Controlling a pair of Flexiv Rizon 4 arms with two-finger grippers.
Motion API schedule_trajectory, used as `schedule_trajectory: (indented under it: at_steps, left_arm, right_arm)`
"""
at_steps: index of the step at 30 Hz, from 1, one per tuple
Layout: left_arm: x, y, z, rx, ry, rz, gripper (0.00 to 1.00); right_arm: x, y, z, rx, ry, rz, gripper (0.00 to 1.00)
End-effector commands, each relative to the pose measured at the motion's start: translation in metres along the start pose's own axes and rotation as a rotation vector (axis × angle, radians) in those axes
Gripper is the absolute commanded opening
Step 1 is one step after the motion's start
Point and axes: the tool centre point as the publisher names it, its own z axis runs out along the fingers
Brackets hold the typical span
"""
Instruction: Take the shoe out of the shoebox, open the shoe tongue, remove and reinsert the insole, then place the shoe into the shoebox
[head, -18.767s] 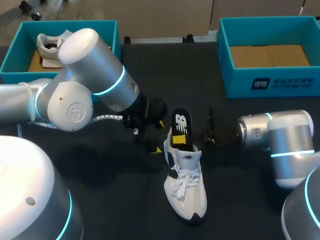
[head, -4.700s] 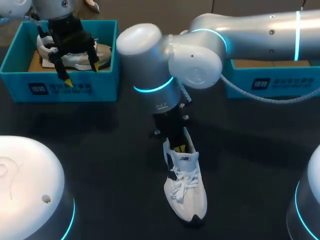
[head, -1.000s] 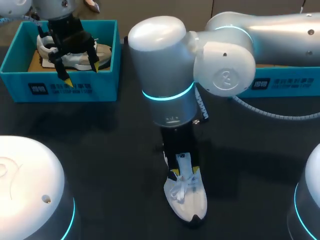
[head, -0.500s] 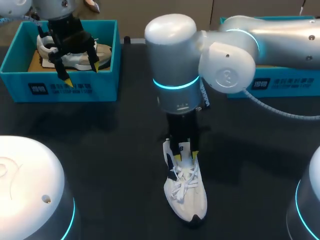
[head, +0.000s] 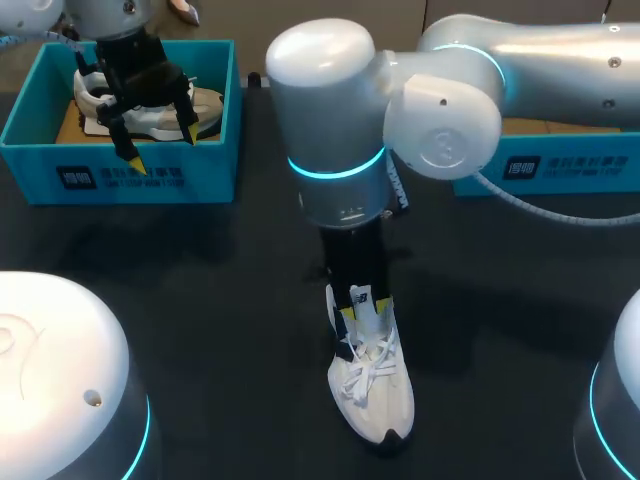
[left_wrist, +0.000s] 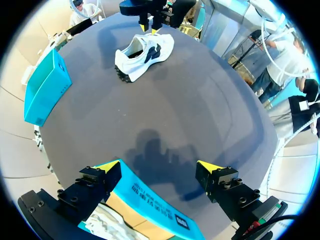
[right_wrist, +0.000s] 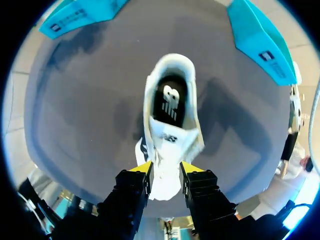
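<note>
Two arms share the bench (head: 220, 300), but only our right end effector (right_wrist: 166, 169) is near, directly above the laced throat of the white shoe (head: 372, 395); we cannot tell whether it grips. The shoe's long axis runs heel-to-toe towards us. Our left end effector (left_wrist: 161, 166) hangs wide open over the left shoebox (head: 150, 175), well apart.

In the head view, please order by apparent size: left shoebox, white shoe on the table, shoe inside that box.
left shoebox
white shoe on the table
shoe inside the box
The last is partly hidden and farther away; the two shoes' order is unsure.
</note>
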Motion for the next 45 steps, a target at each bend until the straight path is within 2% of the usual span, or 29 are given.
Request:
schedule_trajectory:
  at_steps: [1, 5, 7, 14, 17, 19, 23, 26, 27, 28, 30, 39, 43, 45]
  left_arm:
    - [0.001, 0.0, 0.0, -0.003, 0.0, 0.0, 1.0]
    - [0.001, 0.0, 0.0, -0.003, 0.0, 0.0, 1.0]
    - [0.001, 0.0, 0.0, -0.003, 0.0, 0.0, 1.0]
    - [0.001, 0.0, 0.0, -0.003, 0.0, 0.0, 1.0]
    - [0.001, 0.0, 0.0, -0.003, 0.0, 0.0, 1.0]
    - [0.001, 0.0, 0.0, -0.003, 0.0, 0.0, 1.0]
    - [0.001, 0.0, 0.0, -0.003, 0.0, 0.0, 1.0]
    - [0.001, 0.0, 0.0, -0.003, 0.0, 0.0, 1.0]
    - [0.001, 0.0, 0.0, -0.003, 0.0, 0.0, 1.0]
    - [0.001, 0.0, 0.0, -0.003, 0.0, 0.0, 1.0]
    - [0.001, 0.0, 0.0, -0.003, 0.0, 0.0, 1.0]
    - [0.001, 0.0, 0.0, -0.003, 0.0, 0.0, 1.0]
    - [0.001, 0.0, 0.0, -0.003, 0.0, 0.0, 1.0]
    - [0.001, 0.0, 0.0, -0.003, 0.0, 0.0, 1.0]
  right_arm:
    - [-0.001, 0.018, 0.02, 0.003, 0.021, -0.045, 0.33]
    - [-0.012, 0.031, 0.033, 0.002, 0.053, -0.06, 0.31]
    - [-0.012, 0.032, 0.032, -0.01, 0.073, -0.065, 0.29]
    - [-0.01, 0.022, -0.007, -0.055, 0.023, -0.114, 0.32]
    - [-0.016, 0.02, -0.026, -0.097, 0.01, -0.262, 0.35]
    - [-0.02, 0.023, -0.031, -0.092, 0.003, -0.355, 0.38]
    - [-0.025, 0.03, -0.04, -0.145, -0.007, -0.592, 0.43]
    - [-0.031, 0.036, -0.047, -0.23, 0.036, -0.82, 0.49]
    - [-0.034, 0.038, -0.049, -0.262, 0.069, -0.922, 0.92]
    - [-0.036, 0.04, -0.051, -0.281, 0.093, -1.037, 1.0]
    - [-0.038, 0.041, -0.055, -0.248, 0.112, -1.209, 1.0]
    - [-0.038, 0.041, -0.055, -0.248, 0.112, -1.209, 1.0]
    - [-0.027, 0.067, -0.045, -0.192, 0.012, -1.401, 1.0]
    - [-0.027, 0.077, -0.042, -0.2, -0.003, -1.461, 1.0]
